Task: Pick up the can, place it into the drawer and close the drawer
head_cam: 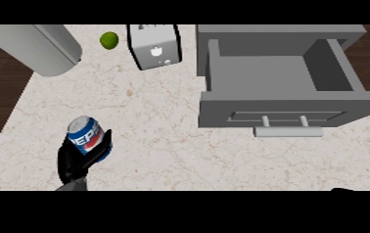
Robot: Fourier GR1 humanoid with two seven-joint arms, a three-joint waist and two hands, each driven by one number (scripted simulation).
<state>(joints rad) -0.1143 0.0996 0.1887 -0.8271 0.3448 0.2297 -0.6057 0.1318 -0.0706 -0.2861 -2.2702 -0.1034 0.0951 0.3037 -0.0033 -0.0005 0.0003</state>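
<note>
A blue, white and red can point(84, 135) stands low on the left of the counter, tilted slightly. My left hand point(74, 162) is curled round its lower half, thumb on the right side, and hides the can's base. The grey drawer point(271, 110) stands pulled out at the right; its inside point(264, 73) holds nothing, and a pale bar handle point(288, 130) sticks out of its front. Of my right hand point(343, 190) only a dark sliver shows at the lower right edge, far from the can and below the drawer.
A grey toaster point(154, 46) stands at the back centre with a green lime point(109, 39) to its left. A large grey cylinder point(39, 47) stands at the back left corner. The marble counter point(159, 129) ends at the left, with dark floor beyond.
</note>
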